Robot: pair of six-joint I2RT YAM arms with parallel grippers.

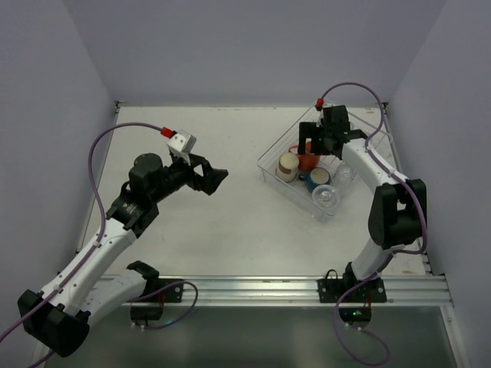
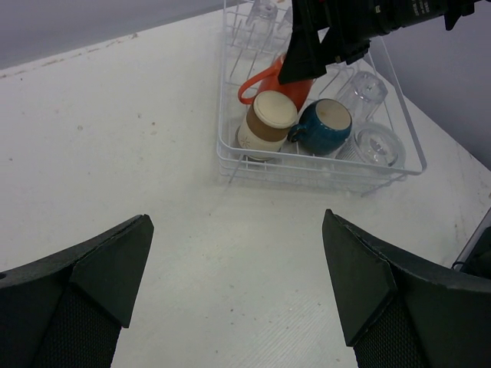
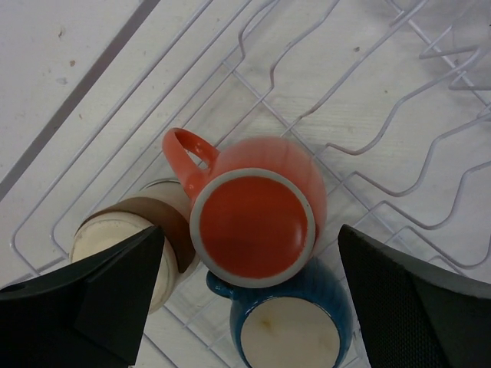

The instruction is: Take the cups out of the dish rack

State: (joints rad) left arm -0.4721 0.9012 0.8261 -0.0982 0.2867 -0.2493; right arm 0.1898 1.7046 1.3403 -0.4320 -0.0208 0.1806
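Right wrist view: dish rack [image 2: 307, 170] on table [image 1: 230, 230] holds orange mug [image 3: 257, 218], beige cup [image 3: 115, 238], blue cup [image 3: 291, 333], close together. Right fingers [image 3: 100, 299] spread, above mug, one each side. Left fingers [image 2: 84, 284] spread, over table, well apart from rack.

This is a robotics lab test cell. Plain pale walls [image 1: 253, 46] fill the top and sides of the frame and box in a white table [image 1: 230, 230]. The left arm [image 1: 100, 245] and right arm [image 1: 391, 215] are mounted at an aluminium rail [image 1: 253, 287] along the bottom, and purple cables [image 1: 95, 153] loop from them.
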